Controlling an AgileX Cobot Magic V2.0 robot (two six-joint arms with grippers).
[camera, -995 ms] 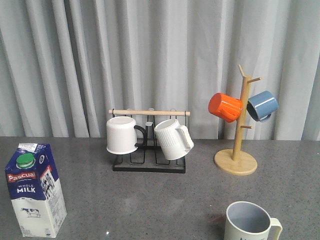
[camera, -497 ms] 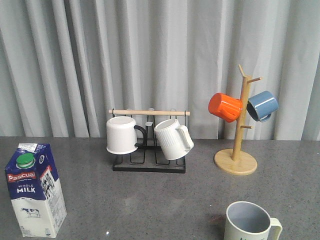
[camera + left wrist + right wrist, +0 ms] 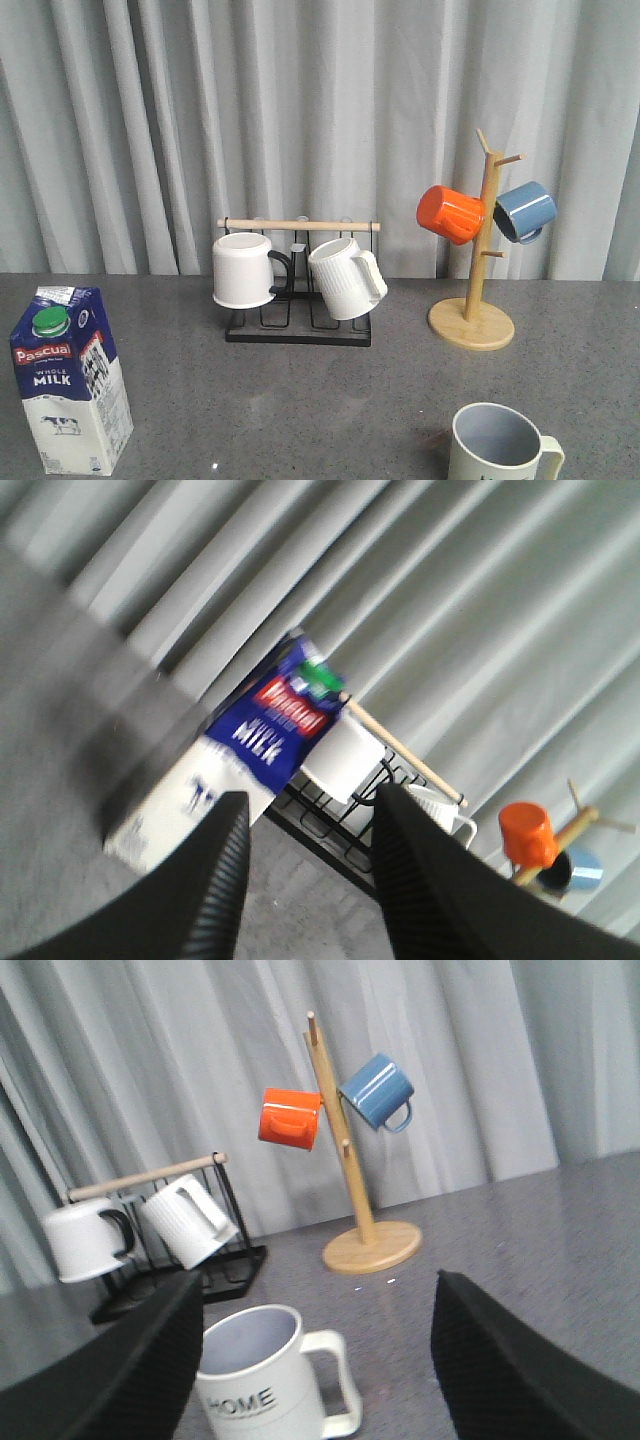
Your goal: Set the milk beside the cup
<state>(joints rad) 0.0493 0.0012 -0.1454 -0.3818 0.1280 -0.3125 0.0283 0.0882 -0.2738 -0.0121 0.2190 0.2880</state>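
Milk (image 3: 70,378) at table's left edge, cup (image 3: 497,446) far right

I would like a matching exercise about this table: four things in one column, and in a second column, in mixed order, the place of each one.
Things:
1. milk
2. cup
3. orange mug
4. white mug with black handle

Places:
A. hanging on the wooden mug tree
B. standing on the table at the near right
C. hanging on the black wire rack
D. standing on the table at the near left

Pairs: 1-D, 2-B, 3-A, 4-C
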